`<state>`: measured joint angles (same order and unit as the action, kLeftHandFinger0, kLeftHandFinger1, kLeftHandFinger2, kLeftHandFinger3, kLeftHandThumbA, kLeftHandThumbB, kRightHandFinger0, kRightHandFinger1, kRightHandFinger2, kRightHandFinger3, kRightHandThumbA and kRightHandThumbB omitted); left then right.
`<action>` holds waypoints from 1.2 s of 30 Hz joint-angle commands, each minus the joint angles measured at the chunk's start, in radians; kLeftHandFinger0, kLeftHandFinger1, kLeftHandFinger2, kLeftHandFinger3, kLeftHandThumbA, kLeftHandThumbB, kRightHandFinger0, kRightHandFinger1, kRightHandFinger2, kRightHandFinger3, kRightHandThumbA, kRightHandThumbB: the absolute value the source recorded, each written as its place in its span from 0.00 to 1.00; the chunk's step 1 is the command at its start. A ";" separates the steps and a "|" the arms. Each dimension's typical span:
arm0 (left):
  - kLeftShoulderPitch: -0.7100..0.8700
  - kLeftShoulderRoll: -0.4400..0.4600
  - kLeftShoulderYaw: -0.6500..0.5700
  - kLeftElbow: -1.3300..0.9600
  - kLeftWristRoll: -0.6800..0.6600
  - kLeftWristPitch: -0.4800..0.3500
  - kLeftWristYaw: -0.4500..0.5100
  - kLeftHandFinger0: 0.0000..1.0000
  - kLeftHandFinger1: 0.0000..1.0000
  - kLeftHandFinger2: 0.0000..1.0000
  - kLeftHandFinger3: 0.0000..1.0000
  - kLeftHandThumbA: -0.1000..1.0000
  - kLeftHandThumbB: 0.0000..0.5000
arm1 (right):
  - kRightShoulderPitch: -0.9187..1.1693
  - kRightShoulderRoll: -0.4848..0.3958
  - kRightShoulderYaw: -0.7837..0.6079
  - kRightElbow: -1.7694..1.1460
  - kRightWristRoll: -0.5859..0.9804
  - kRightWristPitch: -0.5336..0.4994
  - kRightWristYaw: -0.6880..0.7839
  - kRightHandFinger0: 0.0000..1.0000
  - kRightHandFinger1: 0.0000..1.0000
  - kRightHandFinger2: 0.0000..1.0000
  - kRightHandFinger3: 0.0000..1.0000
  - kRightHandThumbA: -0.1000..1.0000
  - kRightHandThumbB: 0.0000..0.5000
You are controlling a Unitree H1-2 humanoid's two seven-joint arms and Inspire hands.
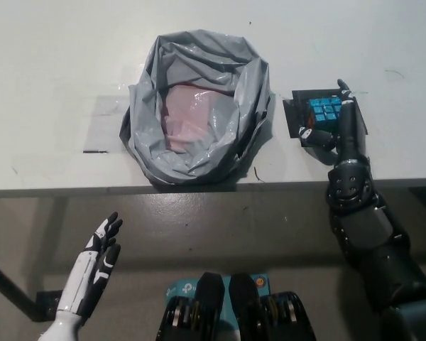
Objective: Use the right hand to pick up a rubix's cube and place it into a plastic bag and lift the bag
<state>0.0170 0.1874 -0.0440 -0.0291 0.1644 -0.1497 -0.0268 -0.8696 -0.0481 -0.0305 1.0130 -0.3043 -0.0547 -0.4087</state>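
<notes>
right hand (335, 131) wrapped around rubik's cube (324, 111) on the black pad (298, 114), near desk (50, 57) front edge, right of the open grey bag (195, 106). left hand (96, 266) open, below the desk edge.

1. i have just one view, from the camera on the head, looking steeply down.
2. it faces the near edge of the white worktop (50, 57), which fills the upper half; the floor below fills the lower half.
3. it sits fairly close: the grey plastic bag (199, 106) spans about a third of the width.
4. there is no second view, so nothing overlaps.
</notes>
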 commanded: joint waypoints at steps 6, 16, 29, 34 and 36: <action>-0.011 -0.001 -0.001 -0.030 0.002 -0.038 -0.001 1.00 1.00 1.00 1.00 1.00 0.26 | -0.064 0.022 -0.081 0.014 0.056 -0.312 -0.264 0.00 0.03 0.25 0.24 0.19 0.48; -0.010 -0.001 -0.002 -0.026 0.009 -0.044 0.002 1.00 1.00 1.00 1.00 1.00 0.24 | -0.049 0.026 -0.085 0.037 0.068 -0.355 -0.276 0.00 0.06 0.48 0.53 0.03 0.44; -0.014 -0.006 0.002 -0.020 0.005 -0.041 0.006 1.00 1.00 1.00 1.00 1.00 0.24 | -0.066 0.038 -0.115 -0.174 0.152 -0.356 -0.218 0.00 0.16 0.61 0.73 0.05 0.38; -0.011 -0.005 0.006 -0.020 0.001 -0.028 0.004 1.00 1.00 1.00 1.00 1.00 0.25 | -0.095 0.063 -0.086 -0.386 0.136 -0.270 -0.176 0.02 0.28 0.65 0.74 0.07 0.39; -0.005 -0.005 0.005 -0.016 -0.002 -0.033 0.004 1.00 1.00 1.00 1.00 1.00 0.25 | -0.101 0.077 -0.059 -0.443 0.094 -0.246 -0.178 0.03 0.31 0.65 0.69 0.02 0.40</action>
<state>0.0159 0.1848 -0.0431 -0.0279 0.1661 -0.1500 -0.0266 -0.8662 -0.0033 -0.1337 0.7622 -0.1891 -0.3424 -0.6285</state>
